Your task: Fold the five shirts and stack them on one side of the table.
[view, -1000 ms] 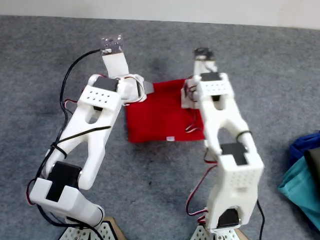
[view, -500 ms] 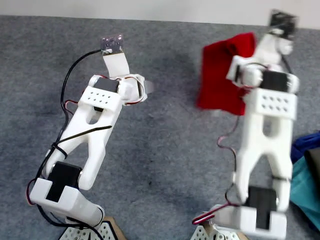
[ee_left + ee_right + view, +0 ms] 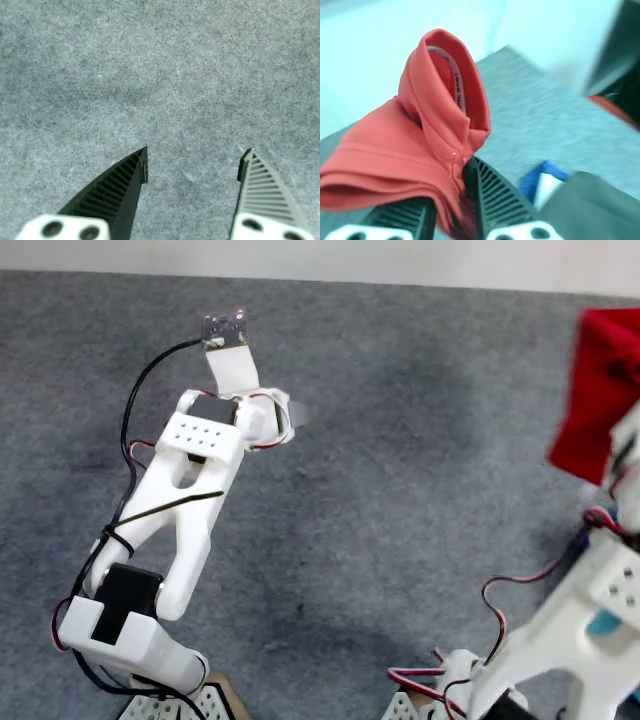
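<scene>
A folded red shirt [image 3: 598,395] hangs in the air at the table's far right edge, held up by my right arm [image 3: 590,620]. In the right wrist view my right gripper [image 3: 454,205] is shut on the red shirt [image 3: 415,145], whose collar stands up above the fingers. My left gripper [image 3: 195,165] is open over bare grey carpet, nothing between its black finger [image 3: 120,187] and grey finger [image 3: 262,182]. In the high view the left arm [image 3: 190,490] rests at the left, its gripper [image 3: 285,415] over the grey mat.
The grey carpeted table [image 3: 380,500] lies bare in its middle. In the right wrist view a blue cloth [image 3: 542,182] and a dark object [image 3: 580,205] lie below the gripper, with something red [image 3: 615,110] at the edge.
My right arm lifted the red shirt off the table's middle and swung it to the far right. The left arm has kept still.
</scene>
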You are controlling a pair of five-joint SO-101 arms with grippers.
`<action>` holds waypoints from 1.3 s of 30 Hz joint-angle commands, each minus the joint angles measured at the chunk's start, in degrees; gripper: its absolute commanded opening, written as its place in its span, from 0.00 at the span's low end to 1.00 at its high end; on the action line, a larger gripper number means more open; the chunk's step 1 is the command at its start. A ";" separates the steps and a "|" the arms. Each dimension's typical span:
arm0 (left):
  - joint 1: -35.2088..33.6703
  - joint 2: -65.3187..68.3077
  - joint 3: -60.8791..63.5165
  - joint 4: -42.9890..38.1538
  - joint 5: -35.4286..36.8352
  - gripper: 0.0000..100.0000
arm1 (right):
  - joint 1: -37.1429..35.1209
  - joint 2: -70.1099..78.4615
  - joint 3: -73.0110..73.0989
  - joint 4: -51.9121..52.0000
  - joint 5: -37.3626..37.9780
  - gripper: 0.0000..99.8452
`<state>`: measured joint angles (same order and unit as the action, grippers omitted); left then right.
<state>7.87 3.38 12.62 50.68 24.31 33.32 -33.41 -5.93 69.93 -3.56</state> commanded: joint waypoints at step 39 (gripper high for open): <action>0.66 3.30 -0.84 -1.32 0.09 0.30 | 36.09 -3.74 39.52 -28.79 12.84 0.20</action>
<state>7.96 6.99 13.32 50.15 24.31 74.81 -35.52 34.15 42.24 8.66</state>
